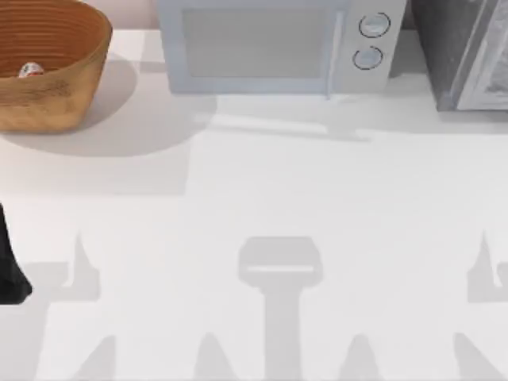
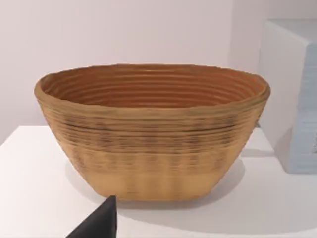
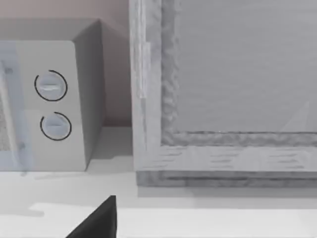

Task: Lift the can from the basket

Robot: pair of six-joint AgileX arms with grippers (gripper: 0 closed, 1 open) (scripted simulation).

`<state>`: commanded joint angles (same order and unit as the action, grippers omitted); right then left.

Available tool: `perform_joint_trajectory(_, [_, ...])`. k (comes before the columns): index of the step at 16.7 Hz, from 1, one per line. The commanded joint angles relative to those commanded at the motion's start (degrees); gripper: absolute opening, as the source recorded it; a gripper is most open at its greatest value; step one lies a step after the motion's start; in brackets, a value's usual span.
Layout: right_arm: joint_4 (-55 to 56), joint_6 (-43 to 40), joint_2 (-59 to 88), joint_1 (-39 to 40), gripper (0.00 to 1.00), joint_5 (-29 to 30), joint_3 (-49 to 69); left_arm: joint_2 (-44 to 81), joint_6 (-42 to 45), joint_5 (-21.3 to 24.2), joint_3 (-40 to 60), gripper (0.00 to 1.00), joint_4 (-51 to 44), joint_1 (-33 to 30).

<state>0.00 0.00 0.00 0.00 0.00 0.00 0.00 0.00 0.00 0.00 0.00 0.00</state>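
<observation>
Task barely begun, as judged from layout. The can (image 1: 30,70) is seen lying inside the basket (image 1: 75,40), low against the inner wall toward the top view's left edge; only a small white-and-red patch is visible there. Nothing has been lifted; can not yet gripped.

The basket is placed at the far left corner of the bench (image 1: 254,206), just left of a microwave (image 1: 270,44), w/ a grey cabinet (image 1: 468,51) at the far right. In the left wrist view the basket (image 2: 148,144) is faced side-on and upright; the can is hidden by the near wall, interior ribs only are seen.

Left arm (image 1: 9,270): a dark part is seen at the top view's left edge, near side of bench, well apart from the basket. A dark tip (image 2: 99,223) shows in the left wrist view, but jaw state cannot be told. Right arm: parked opposite the microwave and cabinet per its wrist view; a dark tip (image 3: 99,220) shows, jaw state cannot be told either.

Left to do (judgement): approach over the rim, descent into the basket, grip on can, lift clear. Basically everything.
</observation>
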Motion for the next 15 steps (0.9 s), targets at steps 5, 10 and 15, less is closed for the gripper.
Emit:
perform_joint_trajectory(5, [0.00, 0.00, 0.00, 0.00, 1.00, 0.00, 0.00, 3.03, -0.03, -0.29, 1.46, 1.00, -1.90, 0.54])
perform_joint_trajectory(10, [0.00, 0.00, 0.00, 0.00, 1.00, 0.00, 0.00, 16.78, 0.24, -0.28, 12.20, 1.00, -8.87, 1.86])
perform_joint_trajectory(15, [0.00, 0.00, 0.00, 0.00, 1.00, 0.00, 0.00, 37.08, 1.05, 1.05, 31.97, 1.00, -17.99, 2.72])
